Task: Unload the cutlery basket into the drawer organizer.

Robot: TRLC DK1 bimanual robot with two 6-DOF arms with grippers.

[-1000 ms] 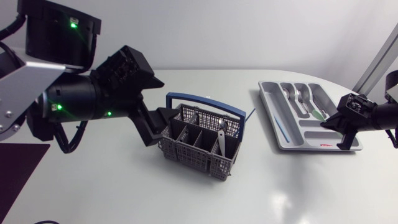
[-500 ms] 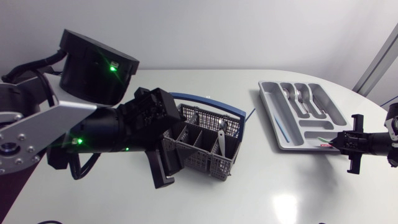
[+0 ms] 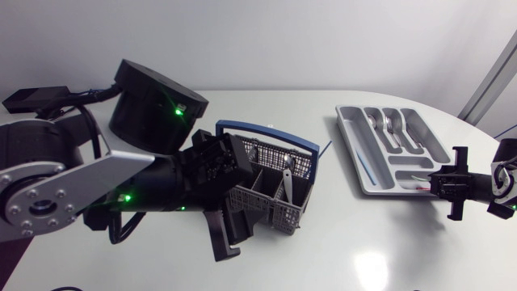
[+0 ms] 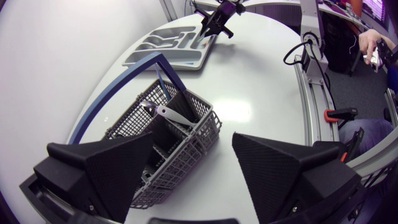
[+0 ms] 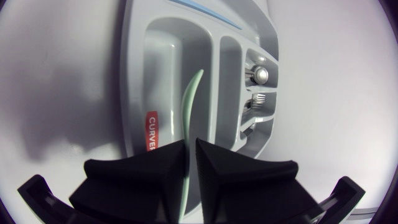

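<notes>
The basket (image 3: 271, 202) stands near the middle of the table (image 3: 363, 242), its blue handle (image 3: 266, 133) raised over the far side. A metal utensil (image 3: 288, 174) stands in one of its near compartments, and a thin blue stick (image 4: 163, 84) rises by the handle.

The left gripper (image 3: 229, 230) is at the basket's near left corner with its fingers spread wide and nothing held. In the left wrist view one finger (image 4: 106, 168) overlaps that corner of the basket (image 4: 186, 134), while the other (image 4: 280, 168) is over bare tabletop just beside the basket's side wall. The bulky left arm covers the table's left part up to the basket.

A narrow strip of white tabletop lies between the basket and the tray (image 3: 349, 137), which sits just to the basket's right, close to the table's curved edge. A spoon and a fork lie in its long compartments.

The right gripper (image 3: 440, 182) is at the tray's near end. In the right wrist view its fingers are almost together (image 5: 190, 142), pinching the end of a pale green utensil (image 5: 193, 99) that lies in one compartment of the tray (image 5: 134, 74).
</notes>
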